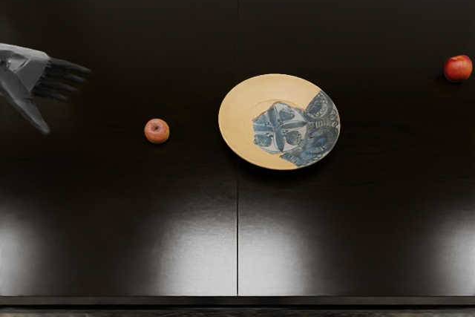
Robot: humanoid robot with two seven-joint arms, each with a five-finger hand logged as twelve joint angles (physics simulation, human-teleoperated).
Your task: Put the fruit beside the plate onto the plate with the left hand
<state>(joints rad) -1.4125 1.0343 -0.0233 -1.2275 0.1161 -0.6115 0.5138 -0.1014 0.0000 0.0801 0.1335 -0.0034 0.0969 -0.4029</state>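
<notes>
A small orange-red fruit (156, 131) lies on the dark table, a short way left of the plate (246, 105). The plate is round and tan, with a blue and white pattern on its right half, and nothing lies on it. My left hand (65, 79) reaches in from the left edge, above and well to the left of the fruit. Its dark fingers (70, 69) are stretched out towards the right and hold nothing. The right arm does not show.
A second, redder fruit (458, 68) sits far away at the right edge of the table. A thin seam (237, 220) runs down the table's middle. Light patches glare on the near part of the tabletop.
</notes>
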